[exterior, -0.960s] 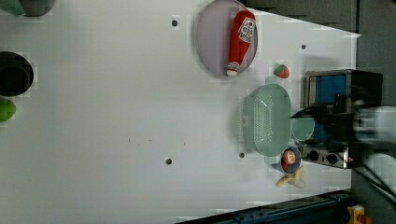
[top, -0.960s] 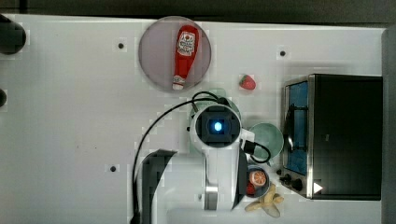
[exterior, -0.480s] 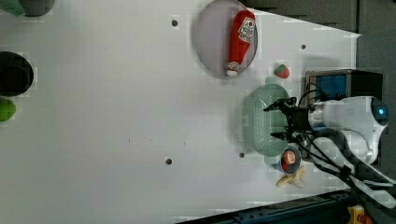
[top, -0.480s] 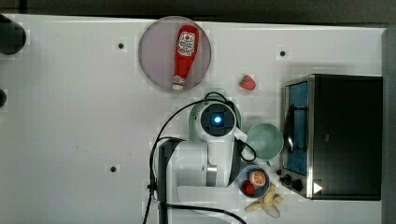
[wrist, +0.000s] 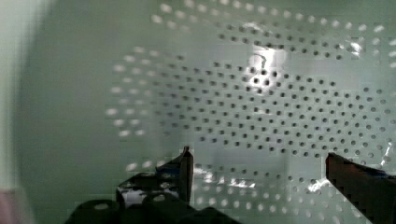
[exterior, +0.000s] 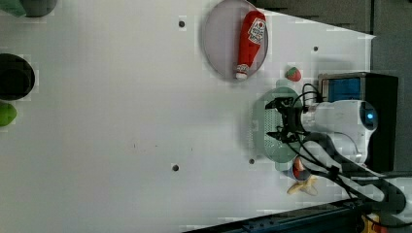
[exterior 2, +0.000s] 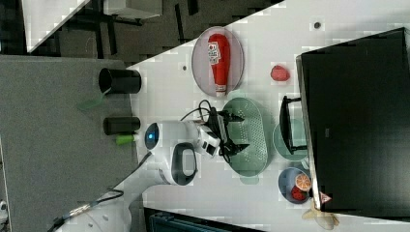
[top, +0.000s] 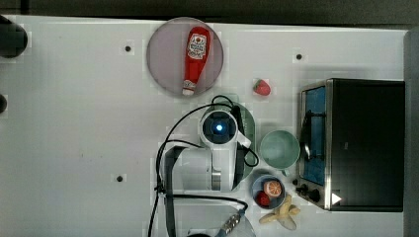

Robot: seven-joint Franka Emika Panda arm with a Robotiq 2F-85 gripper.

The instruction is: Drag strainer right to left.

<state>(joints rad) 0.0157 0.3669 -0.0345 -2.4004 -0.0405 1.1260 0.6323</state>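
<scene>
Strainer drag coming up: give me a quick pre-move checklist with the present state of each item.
1. Gripper open: ok, jaws spread wide.
2. Gripper over the strainer: ok, fingertips sit above its perforated bowl in the right view.
3. Fingers touching the strainer: cannot tell.
4. Nothing held: ok, only perforated plastic shows between the jaws in the wrist view.
5. Path toward the top view's left: ok, bare table there; the grey plate with the ketchup bottle lies off that line.
6. Mint cup close beside the strainer: cannot tell whether they touch.
</scene>
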